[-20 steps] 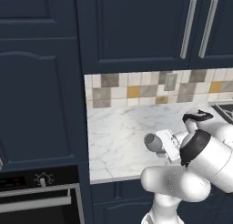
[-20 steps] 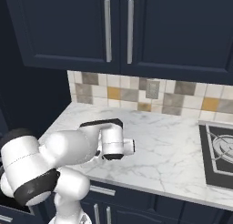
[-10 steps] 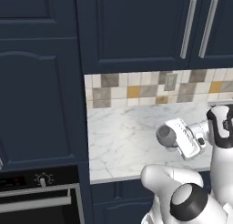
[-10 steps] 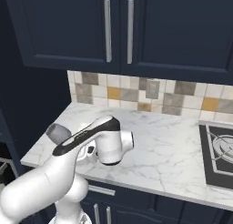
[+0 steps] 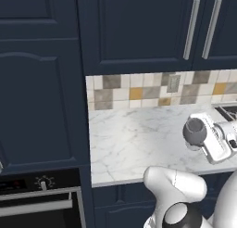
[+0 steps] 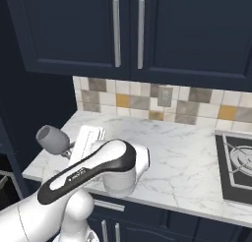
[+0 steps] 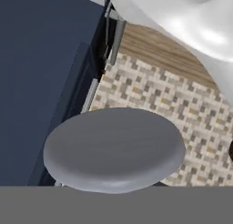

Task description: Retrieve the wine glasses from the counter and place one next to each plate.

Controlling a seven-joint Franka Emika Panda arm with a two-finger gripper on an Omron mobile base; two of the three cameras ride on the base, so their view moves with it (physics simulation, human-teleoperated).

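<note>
One wine glass (image 5: 195, 131) is gripped by the closed end effector (image 5: 209, 140), lifted above the tabletop (image 5: 139, 139); placement beside a plate remains undone.

Bench (image 5: 134, 139): polished white marble, grey veining. Wine glass (image 5: 195, 131), right of frame: smooth grey translucent glass, matt sheen. Cabinet doors (image 6: 74, 29): matt navy paint, brushed metal handles (image 6: 116, 33). Backsplash tiles (image 6: 147, 101): satin beige, brown, grey. Floor (image 7: 182, 109) in hand view: small mosaic tiles beside wood planks.
</note>
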